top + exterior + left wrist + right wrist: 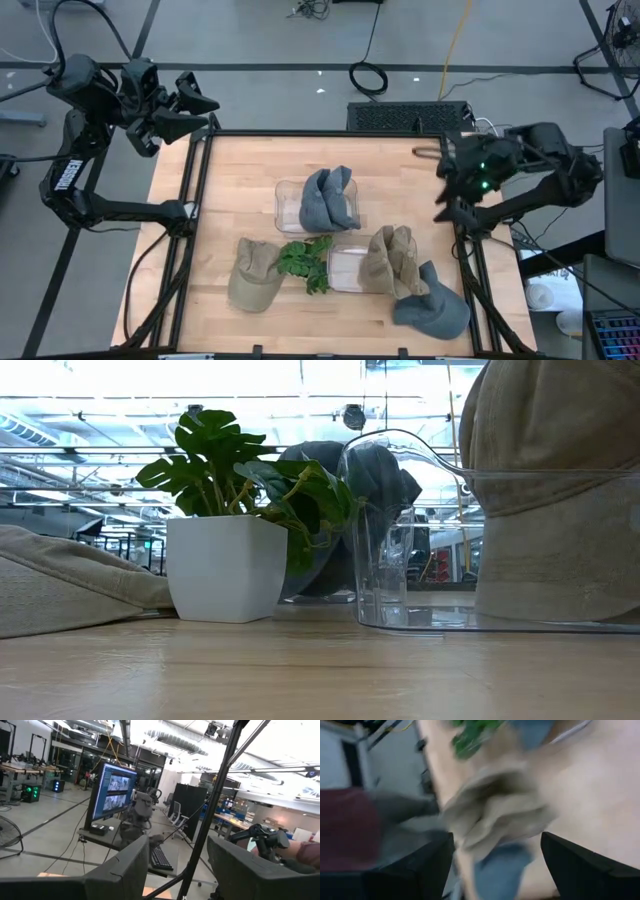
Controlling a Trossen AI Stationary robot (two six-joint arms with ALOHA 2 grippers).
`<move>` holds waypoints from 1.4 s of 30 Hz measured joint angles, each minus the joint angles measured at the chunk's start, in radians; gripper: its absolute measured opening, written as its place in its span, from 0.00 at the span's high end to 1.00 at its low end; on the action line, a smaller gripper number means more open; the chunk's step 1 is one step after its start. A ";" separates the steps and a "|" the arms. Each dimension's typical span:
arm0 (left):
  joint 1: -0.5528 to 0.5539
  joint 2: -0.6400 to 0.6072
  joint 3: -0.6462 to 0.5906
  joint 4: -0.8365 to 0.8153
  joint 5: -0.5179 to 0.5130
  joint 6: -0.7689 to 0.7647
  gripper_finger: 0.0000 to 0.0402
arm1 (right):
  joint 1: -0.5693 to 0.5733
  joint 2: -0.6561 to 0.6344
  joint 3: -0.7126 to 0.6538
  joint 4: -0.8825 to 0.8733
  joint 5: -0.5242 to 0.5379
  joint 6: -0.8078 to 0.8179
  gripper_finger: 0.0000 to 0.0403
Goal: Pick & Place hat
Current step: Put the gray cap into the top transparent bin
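Four hats lie on the wooden tabletop [240, 170]: a grey hat [330, 197] in a clear bin [285, 200], a tan hat [390, 260] in a second clear bin [340, 268], a tan cap [252, 276], and a grey cap [435, 308]. One potted plant [307, 263] stands between the tan ones. All lie beyond the left jaws [205, 112], apart and empty. The right jaws [450, 215], apart, are nearest the tan hat. Grey floor surrounds.
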 joint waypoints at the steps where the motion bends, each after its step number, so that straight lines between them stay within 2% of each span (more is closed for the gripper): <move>1: 0.000 0.000 0.000 0.000 0.000 -0.002 0.48 | 0.028 0.000 -0.008 -0.001 -0.025 0.037 0.29; 10: 0.000 0.000 0.000 0.000 0.000 -0.023 0.48 | 0.315 -0.011 -0.138 -0.001 -0.204 0.404 0.29; 21: 0.000 0.000 0.000 0.000 0.000 -0.050 0.48 | 0.660 -0.010 -0.220 0.205 -0.196 0.672 0.29; 31: 0.000 0.000 0.000 0.000 0.000 -0.099 0.48 | 0.859 0.004 -0.356 0.390 0.008 0.833 0.29; 34: 0.000 0.000 0.000 0.000 0.000 -0.102 0.48 | 0.884 0.015 -0.436 0.387 0.099 0.843 0.29; 42: 0.000 0.000 0.000 0.000 0.000 -0.104 0.48 | 0.890 0.016 -0.688 0.448 0.220 0.910 0.29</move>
